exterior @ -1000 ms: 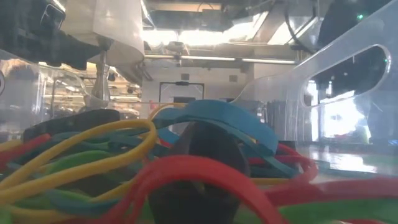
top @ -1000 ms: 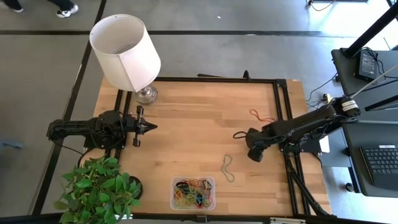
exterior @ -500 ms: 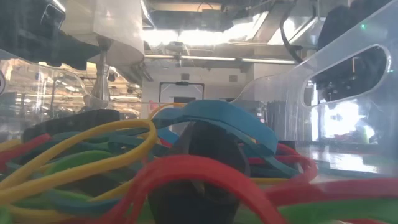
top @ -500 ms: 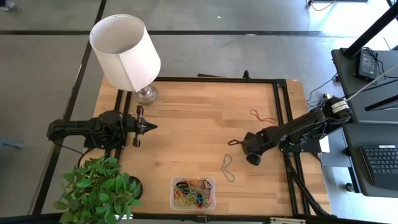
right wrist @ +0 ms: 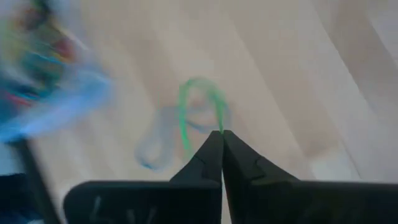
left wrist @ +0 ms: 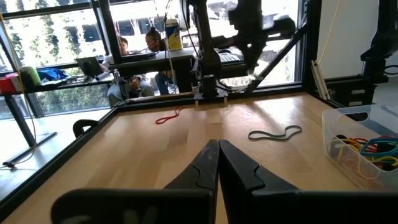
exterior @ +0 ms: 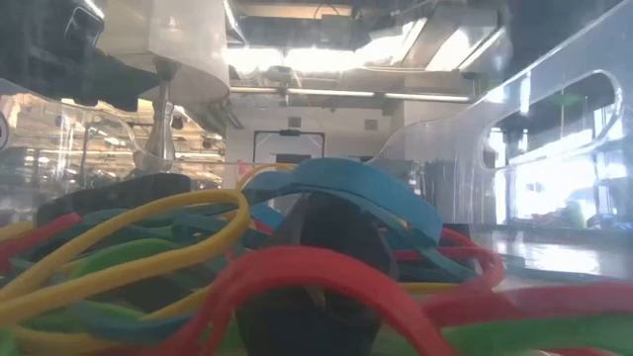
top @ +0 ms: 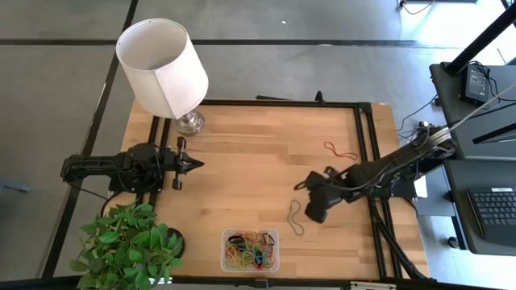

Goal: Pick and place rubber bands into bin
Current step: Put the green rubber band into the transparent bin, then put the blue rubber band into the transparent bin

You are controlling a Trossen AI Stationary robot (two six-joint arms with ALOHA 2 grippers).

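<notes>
My right gripper (top: 299, 185) hangs over the table's middle right, shut on a green rubber band (right wrist: 198, 104). Under it a grey rubber band (top: 295, 217) lies flat on the wood, and a red one (top: 339, 150) lies farther back near the right rail. The clear bin (top: 251, 250) stands at the near edge, with several coloured rubber bands (exterior: 297, 267) piled in it. My left gripper (top: 197, 163) waits shut at the table's left, pointing level toward the right. My right gripper pinches one end of the green band's loop (right wrist: 217, 128) between its two fingertips. The fingers slant down from the table's right side. The band's loop hangs slack beyond the tips, lifted clear of the wood.
A white-shaded lamp (top: 165, 68) stands at the far left corner and a potted plant (top: 129, 246) at the near left. A black rail (top: 364, 153) runs along the table's right side. People sit beyond the table (left wrist: 140, 56).
My right gripper has risen and swung a little toward the table's near edge and the bin, carrying the green band with it. In the low view the arm is still in sight at the upper right.
</notes>
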